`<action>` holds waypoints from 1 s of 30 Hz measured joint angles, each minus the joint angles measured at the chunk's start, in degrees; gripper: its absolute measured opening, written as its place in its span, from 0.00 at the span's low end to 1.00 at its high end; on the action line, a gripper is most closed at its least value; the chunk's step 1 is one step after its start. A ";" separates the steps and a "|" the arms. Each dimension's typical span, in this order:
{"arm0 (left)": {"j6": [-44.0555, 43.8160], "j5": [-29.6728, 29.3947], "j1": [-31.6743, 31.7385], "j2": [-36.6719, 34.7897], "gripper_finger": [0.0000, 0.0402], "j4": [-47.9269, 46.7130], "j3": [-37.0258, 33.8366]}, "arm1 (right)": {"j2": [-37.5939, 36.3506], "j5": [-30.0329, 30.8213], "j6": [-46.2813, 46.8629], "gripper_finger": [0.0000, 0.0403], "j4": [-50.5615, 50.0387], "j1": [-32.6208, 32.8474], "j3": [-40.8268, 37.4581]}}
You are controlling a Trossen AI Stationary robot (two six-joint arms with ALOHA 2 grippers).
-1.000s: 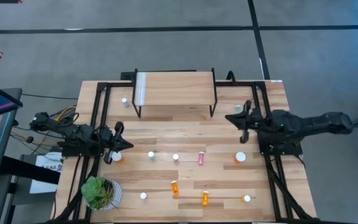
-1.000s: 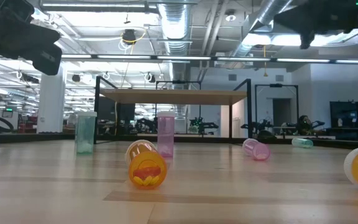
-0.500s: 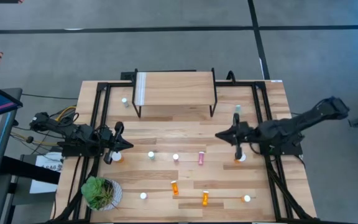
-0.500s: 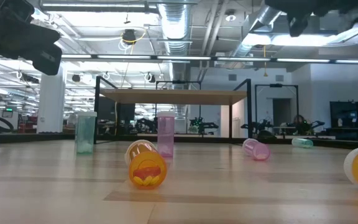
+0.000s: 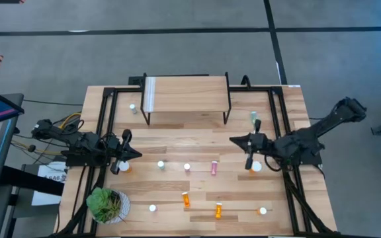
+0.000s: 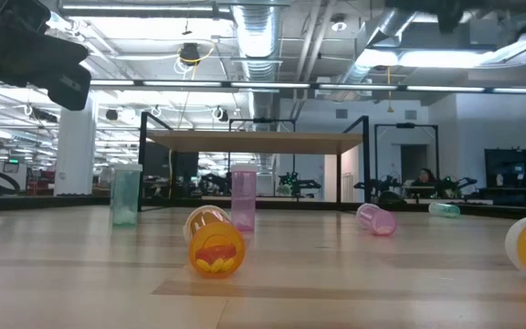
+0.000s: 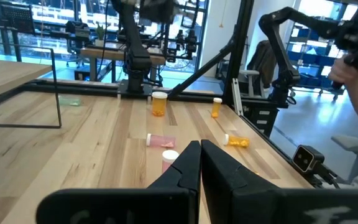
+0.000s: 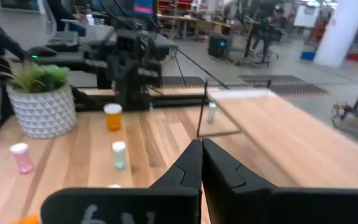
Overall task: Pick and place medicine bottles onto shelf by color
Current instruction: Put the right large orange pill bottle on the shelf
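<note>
1. Jaws on the left gripper (image 5: 126, 153) are staying clenched on nothing, parked at the table's left edge just beside an upright orange bottle (image 5: 124, 167); this arm is not taking part.
2. Sitting at the table's (image 5: 197, 135) far edge, the shelf (image 5: 187, 99) is still carrying no bottles, so sorting by color has not yet begun.
3. Lying across the middle of the table are the loose bottles: a pale green one (image 5: 161, 164), a white-capped one (image 5: 186, 167) and a pink one on its side (image 5: 213, 168), with two small orange ones (image 5: 186, 198) nearer the front edge.
4. Sweeping in from near the shelf's right leg, the right gripper (image 5: 249, 153) is now pointing nearly sideways beside the wide white-capped bottle (image 5: 256, 166), close to it if not touching.
5. Jaws on the right gripper are pressed together, as the right wrist view (image 8: 197, 163) shows, with nothing between them.
6. Judging from this, the right arm is lining up on that wide bottle, and its jaws would need to spread before any grasp.
7. One pale green bottle (image 5: 253, 118) is lying behind the right arm, near the shelf's right side.
</note>
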 joint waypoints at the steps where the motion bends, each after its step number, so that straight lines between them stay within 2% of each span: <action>1: -0.02 0.00 0.00 0.01 0.00 0.00 0.01 | -0.24 -0.04 -0.41 0.05 -2.34 0.22 1.74; 6: -0.02 0.00 0.02 -0.01 0.00 0.00 0.01 | -0.27 -0.04 1.82 0.08 -15.91 0.61 10.46; 12: -0.02 0.00 0.01 0.01 0.00 0.00 0.01 | 0.37 -4.80 17.78 0.16 -37.88 0.60 17.37; 16: -0.02 0.00 0.02 0.00 0.00 0.00 0.00 | 0.59 -10.24 29.41 0.20 -49.17 0.57 18.00; 20: -0.02 0.00 0.01 0.01 0.00 0.00 0.01 | 0.65 -16.30 46.79 0.27 -60.38 -0.05 18.02; 22: -0.02 0.02 0.00 0.01 0.00 0.00 -0.01 | 1.44 -18.67 52.60 0.31 -65.15 -0.33 18.02; 30: -0.02 0.00 0.02 0.01 0.00 0.00 -0.01 | 6.22 -21.00 62.94 0.53 -76.53 -0.14 17.99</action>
